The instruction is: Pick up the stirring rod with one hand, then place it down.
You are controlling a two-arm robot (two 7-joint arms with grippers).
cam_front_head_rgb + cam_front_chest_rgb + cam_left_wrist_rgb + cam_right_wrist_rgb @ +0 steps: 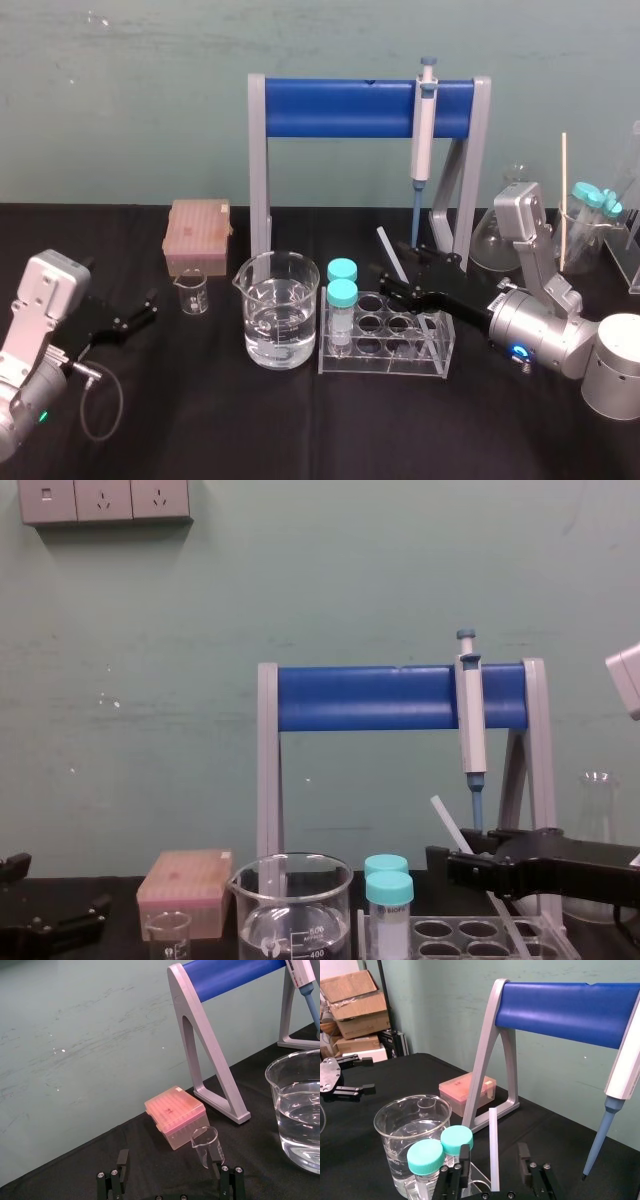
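Note:
The stirring rod (392, 255) is a thin whitish stick leaning up out of the clear tube rack (385, 367). My right gripper (405, 272) reaches in from the right, just over the rack's far side. In the right wrist view the rod (493, 1150) stands between the two black fingers (465, 1159), with a gap on each side, so the gripper (494, 1161) is open around it. The chest view shows the rod (446, 825) rising behind the gripper (455, 865). My left gripper (135, 315) rests open on the table at the left, with nothing in it.
A large beaker of water (280, 312) and two teal-capped vials (342, 295) stand just left of the rod. A pipette (425, 120) hangs on the blue stand (340, 108) behind. A small beaker (190, 295) and pink tip box (198, 235) sit left; a flask (497, 235) sits right.

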